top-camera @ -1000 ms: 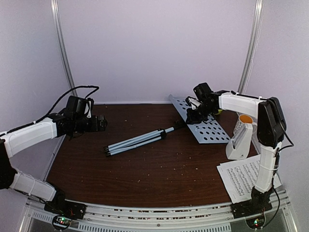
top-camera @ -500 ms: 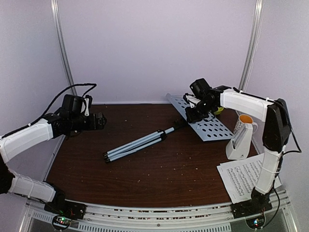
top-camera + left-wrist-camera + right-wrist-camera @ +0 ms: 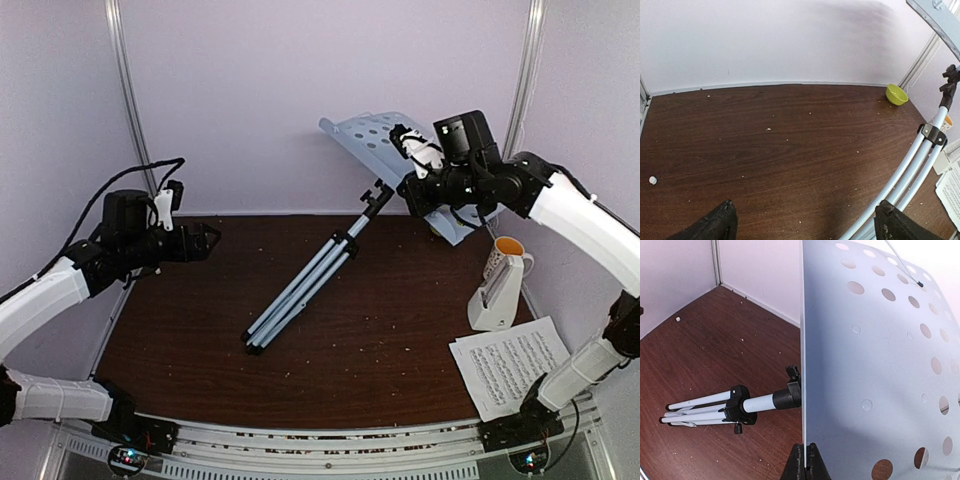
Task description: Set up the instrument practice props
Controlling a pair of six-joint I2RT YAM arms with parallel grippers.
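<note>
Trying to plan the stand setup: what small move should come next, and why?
Probably bring the open left end effector across to the folded legs. The right end effector is shut on the desk edge, holding the stand tilted, feet on the table; unspread, it likely cannot stand alone.

Soft, even light, probably from overhead; the table [image 3: 330, 370] carries only faint shadows. The wall [image 3: 790, 40] looks washed out. Wrist views bow at the edges, and the near fingers [image 3: 715, 225] blur.
</note>
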